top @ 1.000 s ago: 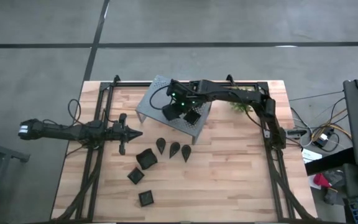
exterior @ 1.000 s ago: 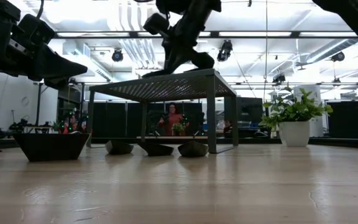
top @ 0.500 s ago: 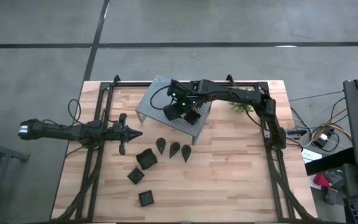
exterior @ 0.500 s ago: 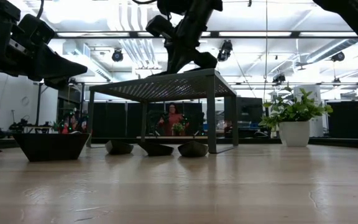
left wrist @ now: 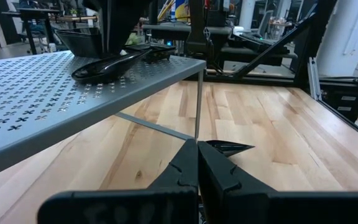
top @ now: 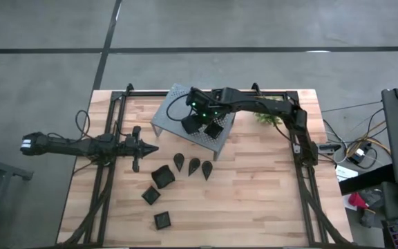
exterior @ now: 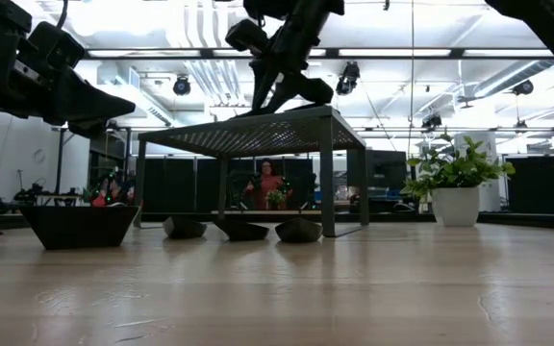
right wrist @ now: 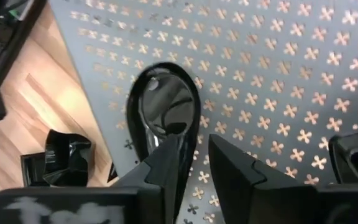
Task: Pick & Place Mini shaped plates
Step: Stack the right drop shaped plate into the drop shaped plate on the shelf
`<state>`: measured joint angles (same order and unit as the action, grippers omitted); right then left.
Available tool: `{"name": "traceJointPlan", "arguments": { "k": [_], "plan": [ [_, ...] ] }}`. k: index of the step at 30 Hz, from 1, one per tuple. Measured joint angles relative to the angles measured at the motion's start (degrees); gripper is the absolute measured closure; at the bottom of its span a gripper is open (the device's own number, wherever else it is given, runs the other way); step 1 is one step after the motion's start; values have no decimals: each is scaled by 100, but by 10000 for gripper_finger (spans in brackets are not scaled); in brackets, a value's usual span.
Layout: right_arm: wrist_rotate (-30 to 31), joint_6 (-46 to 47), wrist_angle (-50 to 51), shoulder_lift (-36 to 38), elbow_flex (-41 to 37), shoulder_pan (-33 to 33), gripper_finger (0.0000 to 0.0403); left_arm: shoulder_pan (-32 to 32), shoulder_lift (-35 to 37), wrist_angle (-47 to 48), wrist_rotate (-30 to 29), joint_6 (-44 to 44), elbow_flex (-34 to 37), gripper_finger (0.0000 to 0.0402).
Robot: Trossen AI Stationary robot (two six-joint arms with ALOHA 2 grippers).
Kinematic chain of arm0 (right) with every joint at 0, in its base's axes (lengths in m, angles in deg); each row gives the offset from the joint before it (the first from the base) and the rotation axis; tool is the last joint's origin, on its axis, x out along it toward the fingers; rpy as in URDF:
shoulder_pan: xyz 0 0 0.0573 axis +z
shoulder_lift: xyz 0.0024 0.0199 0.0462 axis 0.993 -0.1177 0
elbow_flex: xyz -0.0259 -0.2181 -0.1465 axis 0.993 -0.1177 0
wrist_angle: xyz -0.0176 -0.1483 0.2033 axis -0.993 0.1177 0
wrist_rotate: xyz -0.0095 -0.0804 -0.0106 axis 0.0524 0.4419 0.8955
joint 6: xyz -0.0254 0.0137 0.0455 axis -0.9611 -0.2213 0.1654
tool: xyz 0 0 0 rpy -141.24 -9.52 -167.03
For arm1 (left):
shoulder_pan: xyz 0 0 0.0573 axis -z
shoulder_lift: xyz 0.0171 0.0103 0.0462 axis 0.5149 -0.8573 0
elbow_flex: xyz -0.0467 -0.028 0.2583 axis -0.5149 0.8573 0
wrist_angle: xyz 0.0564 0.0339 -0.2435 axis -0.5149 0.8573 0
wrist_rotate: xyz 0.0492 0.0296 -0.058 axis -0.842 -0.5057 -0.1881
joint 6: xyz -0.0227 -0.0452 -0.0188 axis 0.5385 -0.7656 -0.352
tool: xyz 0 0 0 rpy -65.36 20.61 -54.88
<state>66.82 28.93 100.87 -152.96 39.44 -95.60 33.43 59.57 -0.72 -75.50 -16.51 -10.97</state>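
Teardrop plate lies on grey shelf beneath right gripper's parted fingers.

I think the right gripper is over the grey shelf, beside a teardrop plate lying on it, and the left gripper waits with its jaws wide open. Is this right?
Not entirely. The left gripper waits with its jaws shut, as the left wrist view shows. The rest holds: the right gripper is over the grey shelf, beside the teardrop plate lying on it.

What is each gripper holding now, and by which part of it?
Nothing is held. The right gripper is open over the narrow end of a teardrop plate lying on the shelf; the left gripper is shut and empty.
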Motion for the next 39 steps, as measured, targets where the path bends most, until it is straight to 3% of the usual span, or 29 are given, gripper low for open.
{"name": "traceJointPlan", "arguments": {
  "k": [6, 12, 15, 28, 39],
  "plan": [
    [22, -219, 10, 201, 48, 149, 299, 1, 1, -1, 0, 0, 0, 401],
    [792, -479, 241, 370, 39, 613, 302, 0, 0, 0, 0, 0, 2, 401],
    [891, -579, 330, 431, 37, 856, 308, 2, 0, 4, 0, 1, 2, 401],
    [1226, -198, 80, 450, 33, 2078, 318, 2, 0, 3, 0, 2, 0, 401],
    [2135, 1477, 62, 400, -653, 3026, 323, 0, 0, -2, 0, 2, 2, 401]
  ]
}}
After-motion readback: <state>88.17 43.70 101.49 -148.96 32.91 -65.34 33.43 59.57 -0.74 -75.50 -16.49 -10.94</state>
